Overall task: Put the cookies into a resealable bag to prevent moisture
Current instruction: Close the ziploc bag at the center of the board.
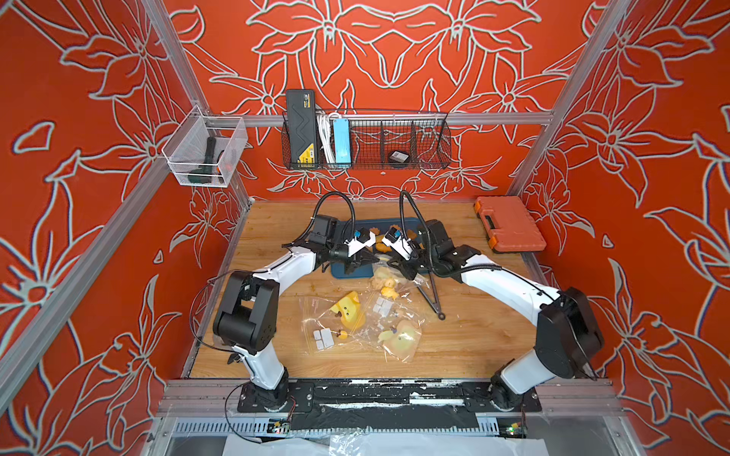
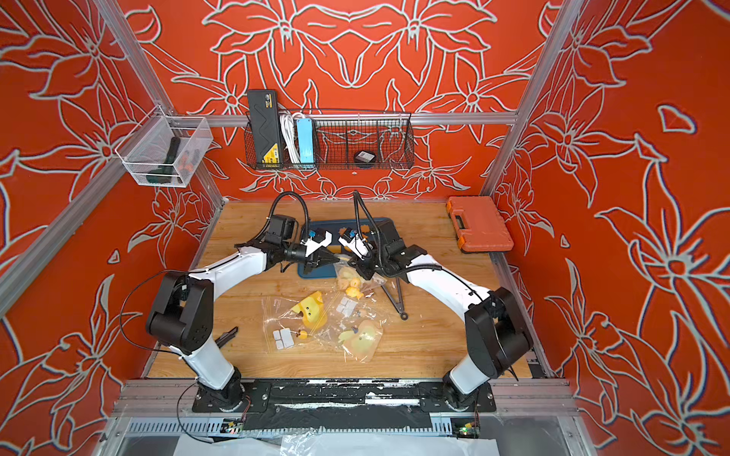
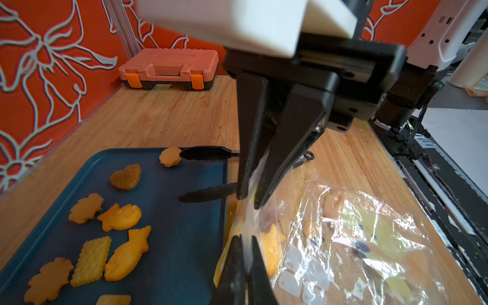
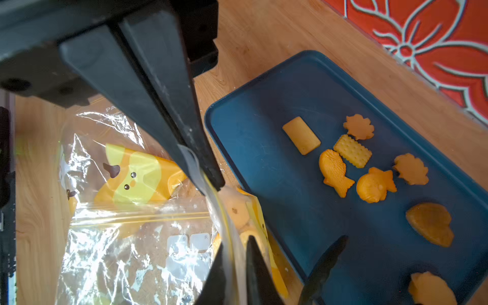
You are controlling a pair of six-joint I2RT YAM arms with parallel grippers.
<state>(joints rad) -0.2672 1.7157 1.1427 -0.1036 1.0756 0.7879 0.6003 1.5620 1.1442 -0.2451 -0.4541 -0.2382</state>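
Over the wooden table [image 1: 474, 335], both top views leave the grips unreadable; wrist views show left gripper [image 3: 244, 241] and right gripper [image 3: 249, 202] both clamped on the resealable bag [image 3: 303, 211] rim. Beside them cookies [image 3: 124, 253] lie on a blue tray [image 3: 184, 237], black tongs [image 3: 208, 194] crossing its edge.

We note dark blue tray [image 3: 184, 224] beneath left end effector [image 1: 367, 261] and right end effector [image 1: 397, 265]. Beside right end effector: black tongs [image 1: 432, 296], tips over tray edge. Near side of both: spare printed bags [image 1: 347, 316] on tabletop [image 1: 474, 335]. Well beyond right end effector: orange tool case [image 1: 509, 225].
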